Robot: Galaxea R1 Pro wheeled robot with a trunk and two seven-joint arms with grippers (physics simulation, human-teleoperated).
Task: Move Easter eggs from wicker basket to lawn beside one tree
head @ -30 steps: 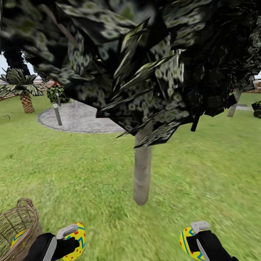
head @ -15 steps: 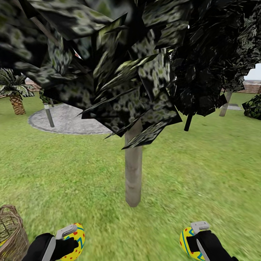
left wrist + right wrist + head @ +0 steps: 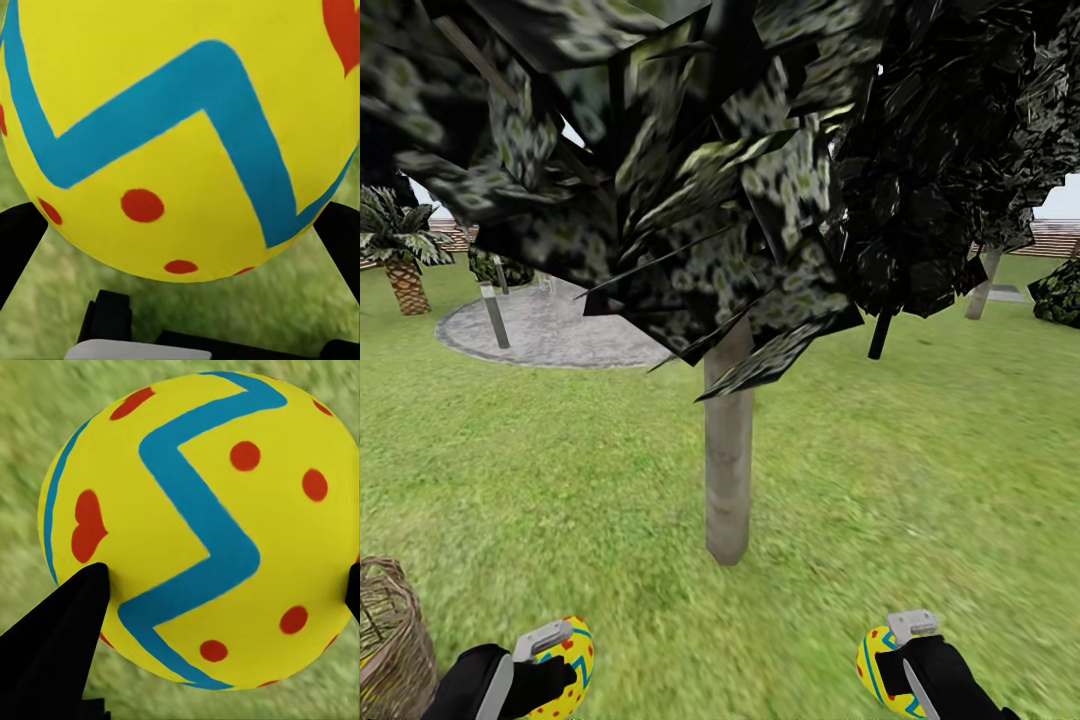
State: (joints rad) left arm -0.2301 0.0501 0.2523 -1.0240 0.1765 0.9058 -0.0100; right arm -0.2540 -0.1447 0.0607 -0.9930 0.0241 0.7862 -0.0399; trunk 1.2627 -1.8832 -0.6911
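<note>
Our left gripper (image 3: pixel 555 655) clasps one Easter egg (image 3: pixel 572 668). Our right gripper (image 3: pixel 895 660) clasps another egg (image 3: pixel 875 668). The tree (image 3: pixel 728 470) stands ahead on the lawn (image 3: pixel 920 450).

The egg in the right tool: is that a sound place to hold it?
Yes, likely. The right tool clamps the Easter egg across its wide middle, one finger on each opposite side. The smooth rounded shell could slip out from a grip nearer either end, so coming in across the belly suits it.
</note>
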